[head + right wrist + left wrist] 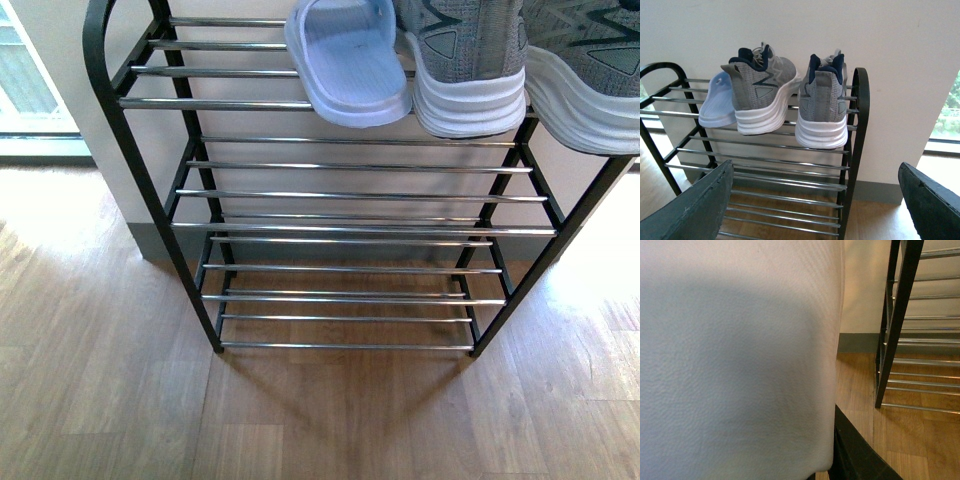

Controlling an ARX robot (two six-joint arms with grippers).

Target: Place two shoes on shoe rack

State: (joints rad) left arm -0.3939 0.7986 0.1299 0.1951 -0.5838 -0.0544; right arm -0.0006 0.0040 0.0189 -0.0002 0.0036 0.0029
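A pale blue-white slide [735,360] fills most of the left wrist view, with my left gripper [832,465] shut on it; one black finger [855,450] shows beside its edge. The black-framed shoe rack [150,215] with chrome rods stands against the wall. On its top tier lie another pale slide [345,60] and two grey knit sneakers [470,65] [590,75], heels outward. My right gripper [812,210] is open in front of the rack's right side, below the sneakers [765,95] [822,105], with nothing between its fingers. Neither arm shows in the front view.
The rack's lower tiers [350,230] hold nothing. The left half of the top tier [220,75] is bare rods. Wooden floor [100,380] spreads in front of the rack. A window [25,80] sits at the left and a cream wall [900,65] behind.
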